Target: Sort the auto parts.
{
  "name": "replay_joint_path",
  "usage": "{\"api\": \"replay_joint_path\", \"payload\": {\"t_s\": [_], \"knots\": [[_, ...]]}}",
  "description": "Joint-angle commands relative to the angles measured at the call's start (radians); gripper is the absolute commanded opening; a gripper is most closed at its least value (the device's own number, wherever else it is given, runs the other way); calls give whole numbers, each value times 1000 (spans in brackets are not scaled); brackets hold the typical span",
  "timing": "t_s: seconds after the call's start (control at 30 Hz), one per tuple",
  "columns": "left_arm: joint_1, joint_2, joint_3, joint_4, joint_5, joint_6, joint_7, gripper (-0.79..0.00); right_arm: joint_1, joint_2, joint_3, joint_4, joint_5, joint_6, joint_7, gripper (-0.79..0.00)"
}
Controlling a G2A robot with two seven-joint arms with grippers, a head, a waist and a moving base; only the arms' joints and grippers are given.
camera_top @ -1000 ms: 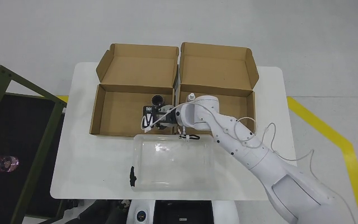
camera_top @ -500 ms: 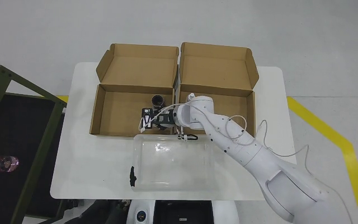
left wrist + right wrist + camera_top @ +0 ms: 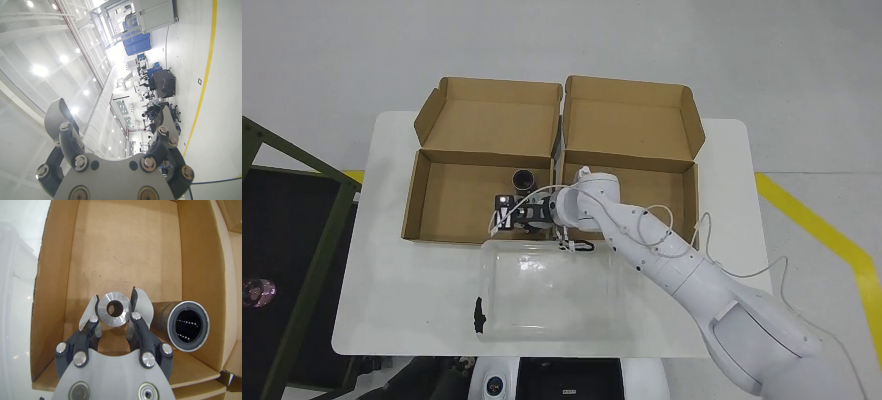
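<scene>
The right gripper [image 3: 114,306] reaches into the left cardboard box [image 3: 414,205] on the white counter [image 3: 392,290]. Its fingers [image 3: 141,308] are drawn in narrow around a short steel bushing [image 3: 114,311], one finger on each side of its round face. Just beside it in the same box, a longer linear bearing [image 3: 181,325] stands on its end near the box wall. Whether the bushing rests on the box floor or hangs just above it is hard to tell.

To set it down well, I judge the gripper should lower until the part sits on the cardboard. It should stay off the bearing so neither part tips over, then part the fingers and lift straight up.

The right cardboard box [image 3: 672,190] and a clear plastic bin [image 3: 552,295] stand close by. The left gripper [image 3: 110,109] points out across the room, fingers wide, holding nothing
</scene>
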Motion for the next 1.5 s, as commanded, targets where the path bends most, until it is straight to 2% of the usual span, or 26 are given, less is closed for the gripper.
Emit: {"api": "replay_joint_path", "payload": {"t_s": [0.0,0.33,0.6,0.83,1.07,1.47], "knots": [[0,0,0,0,0,0,0,0,-1,0,10,-10,2,0,-8,-443],[0,0,0,0,0,0,0,0,-23,21,83,-117,12,-16,-28,-440],[0,0,0,0,0,0,0,0,-102,62,187,-291,20,-37,-12,-437],[0,0,0,0,0,0,0,0,-237,110,294,-473,7,-63,-7,-431],[0,0,0,0,0,0,0,0,-394,156,411,-629,-52,-75,-72,-440],[0,0,0,0,0,0,0,0,-660,225,635,-828,-151,-97,-166,-403]]}}
